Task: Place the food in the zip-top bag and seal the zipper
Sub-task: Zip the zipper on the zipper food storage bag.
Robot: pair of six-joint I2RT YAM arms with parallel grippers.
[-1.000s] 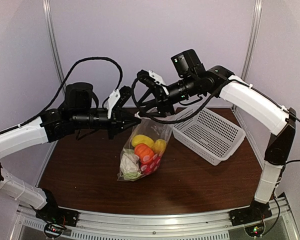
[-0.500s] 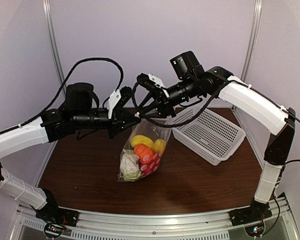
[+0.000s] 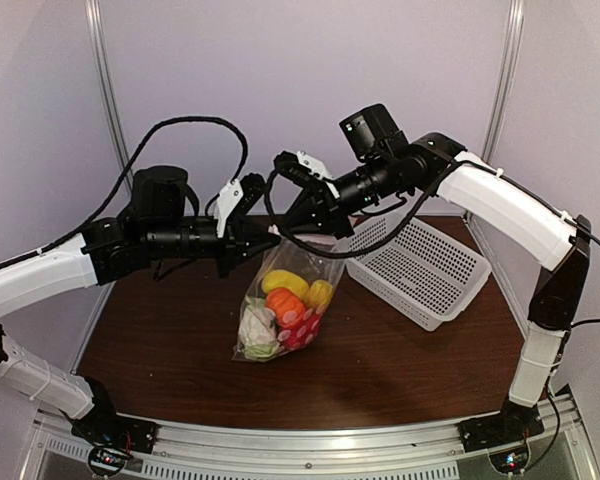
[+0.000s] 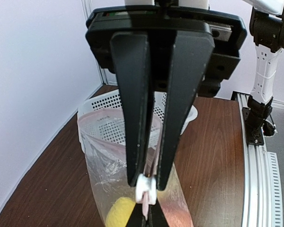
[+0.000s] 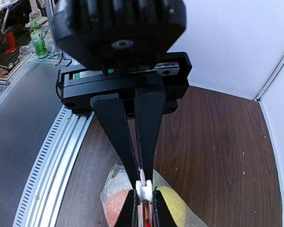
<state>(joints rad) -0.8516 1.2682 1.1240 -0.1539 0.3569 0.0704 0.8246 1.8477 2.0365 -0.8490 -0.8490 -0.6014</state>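
Two level arms, tools together on zipper

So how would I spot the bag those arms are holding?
Over the middle of the brown table, the left gripper and right gripper meet. Both pinch the top of a clear bag of bright toy food, unlike the white mesh basket beside it.

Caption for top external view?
Left fingers and right fingers pinch the mouth of a clear crinkly plastic bag holding toy food, white mesh basket beside.
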